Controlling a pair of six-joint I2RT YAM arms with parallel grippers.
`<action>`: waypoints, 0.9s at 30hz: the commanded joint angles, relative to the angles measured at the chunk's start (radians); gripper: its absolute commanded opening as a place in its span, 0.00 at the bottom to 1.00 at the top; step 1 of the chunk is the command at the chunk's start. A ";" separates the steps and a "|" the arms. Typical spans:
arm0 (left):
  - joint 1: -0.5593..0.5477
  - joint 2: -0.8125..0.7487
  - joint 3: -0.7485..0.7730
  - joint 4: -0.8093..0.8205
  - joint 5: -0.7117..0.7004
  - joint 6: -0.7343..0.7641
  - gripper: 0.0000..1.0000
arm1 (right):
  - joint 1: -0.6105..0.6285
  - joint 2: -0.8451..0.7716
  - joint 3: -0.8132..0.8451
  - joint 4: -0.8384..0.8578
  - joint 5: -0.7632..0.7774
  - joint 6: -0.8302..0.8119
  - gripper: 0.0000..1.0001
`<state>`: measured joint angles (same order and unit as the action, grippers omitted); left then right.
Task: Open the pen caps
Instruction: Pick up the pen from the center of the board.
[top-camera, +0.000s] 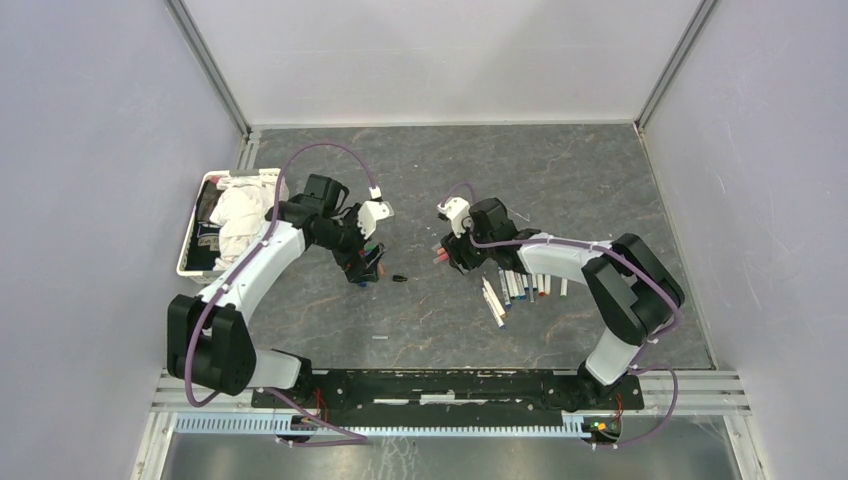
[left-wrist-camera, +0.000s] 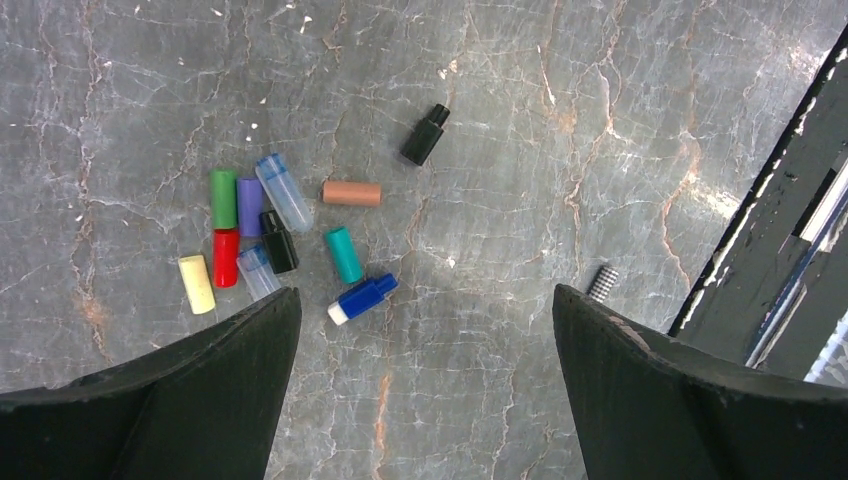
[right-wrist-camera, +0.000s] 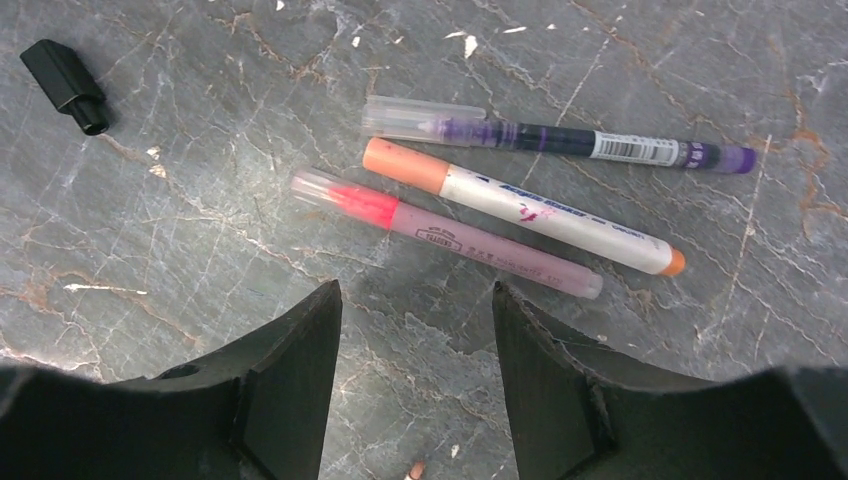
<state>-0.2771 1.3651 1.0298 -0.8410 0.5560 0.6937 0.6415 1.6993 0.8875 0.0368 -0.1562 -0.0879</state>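
Several loose pen caps (left-wrist-camera: 262, 240) lie in a cluster on the marble top: yellow, red, green, purple, teal, blue, black and clear ones. A salmon cap (left-wrist-camera: 351, 193) and a black cap (left-wrist-camera: 424, 134) lie a little apart. My left gripper (left-wrist-camera: 425, 292) hangs open just beside the cluster, with nothing in it. In the right wrist view three capped pens lie side by side: a purple one (right-wrist-camera: 560, 142), an orange-capped white one (right-wrist-camera: 540, 215) and a pink one (right-wrist-camera: 470, 243). Just short of them my right gripper (right-wrist-camera: 415, 287) is open and empty. The same black cap (right-wrist-camera: 64, 72) lies off to the left.
A row of more pens (top-camera: 515, 287) lies under the right arm's forearm. A white basket (top-camera: 188, 252) holding crumpled cloth stands at the left wall. A small checkered cylinder (left-wrist-camera: 601, 283) lies near the left gripper's right finger. A small pale piece (top-camera: 380, 337) lies toward the near edge.
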 joint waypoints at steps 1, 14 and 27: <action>0.002 -0.019 0.041 0.002 0.036 -0.015 1.00 | 0.005 0.015 0.047 0.030 -0.058 -0.042 0.62; 0.009 -0.021 0.062 -0.031 0.049 -0.022 1.00 | 0.003 0.094 0.104 0.032 -0.082 -0.108 0.61; 0.010 -0.015 0.074 -0.046 0.063 -0.018 1.00 | -0.006 0.118 0.050 0.053 -0.083 -0.094 0.54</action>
<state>-0.2741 1.3647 1.0595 -0.8776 0.5800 0.6922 0.6392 1.8267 0.9707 0.0654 -0.2329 -0.1810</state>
